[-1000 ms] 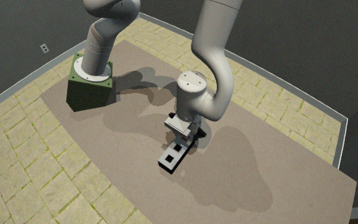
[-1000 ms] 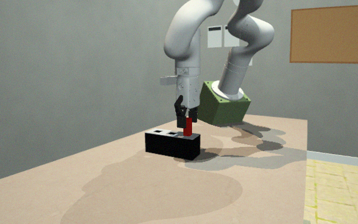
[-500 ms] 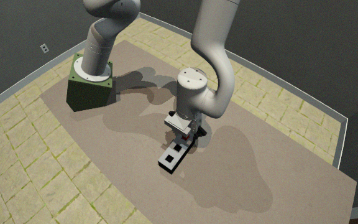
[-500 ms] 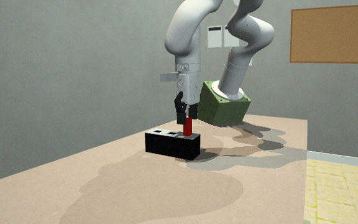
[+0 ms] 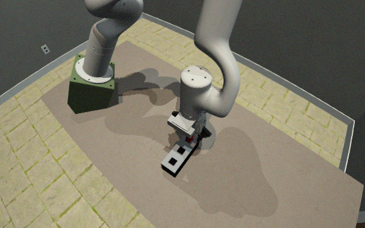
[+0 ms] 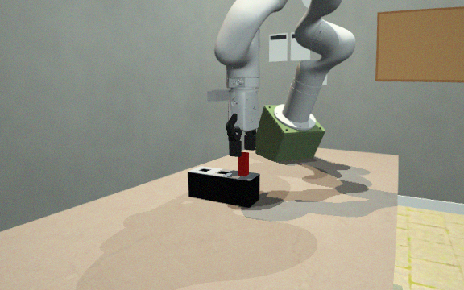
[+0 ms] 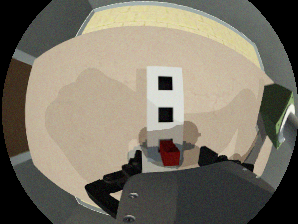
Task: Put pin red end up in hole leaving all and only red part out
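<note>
A black block with a white top lies on the table. The pin stands upright in the block's end hole nearest the robot base, with only its red part showing above the top. The other two holes are empty. My gripper is open and hangs just above the pin's top, fingers apart on either side and not touching it. In the top view the wrist hides most of the fingers.
The green base pedestal of the arm stands on the table behind the block. The table edge runs to the right, with tiled floor beyond.
</note>
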Robot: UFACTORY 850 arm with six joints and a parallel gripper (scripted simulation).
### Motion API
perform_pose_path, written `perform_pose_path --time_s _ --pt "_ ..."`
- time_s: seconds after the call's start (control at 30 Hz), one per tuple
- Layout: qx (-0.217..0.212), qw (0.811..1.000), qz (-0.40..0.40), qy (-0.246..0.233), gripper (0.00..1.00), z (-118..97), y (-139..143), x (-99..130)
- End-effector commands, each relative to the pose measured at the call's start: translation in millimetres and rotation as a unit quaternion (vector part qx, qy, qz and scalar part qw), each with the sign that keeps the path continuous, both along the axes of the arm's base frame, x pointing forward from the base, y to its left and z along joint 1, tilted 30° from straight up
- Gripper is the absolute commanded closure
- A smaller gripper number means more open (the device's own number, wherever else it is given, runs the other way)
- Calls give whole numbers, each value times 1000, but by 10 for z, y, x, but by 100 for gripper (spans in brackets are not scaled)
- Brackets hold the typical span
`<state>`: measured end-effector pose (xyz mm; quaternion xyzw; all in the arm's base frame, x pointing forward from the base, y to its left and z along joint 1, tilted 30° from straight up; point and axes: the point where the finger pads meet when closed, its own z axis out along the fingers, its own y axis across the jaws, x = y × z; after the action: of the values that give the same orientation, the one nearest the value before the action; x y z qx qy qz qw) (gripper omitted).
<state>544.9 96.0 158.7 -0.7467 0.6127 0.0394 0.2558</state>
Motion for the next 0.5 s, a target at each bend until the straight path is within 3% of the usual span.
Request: perform_pose_path --time_s 0.0,0.07,0.1,0.47 --pt "0 1000 0 -1 0 10 -3 6" --pt "0 1000 0 -1 0 10 -3 6" --pt "0 1000 0 -1 0 112 -54 -25" --pt "0 1000 0 -1 0 112 -54 -25"
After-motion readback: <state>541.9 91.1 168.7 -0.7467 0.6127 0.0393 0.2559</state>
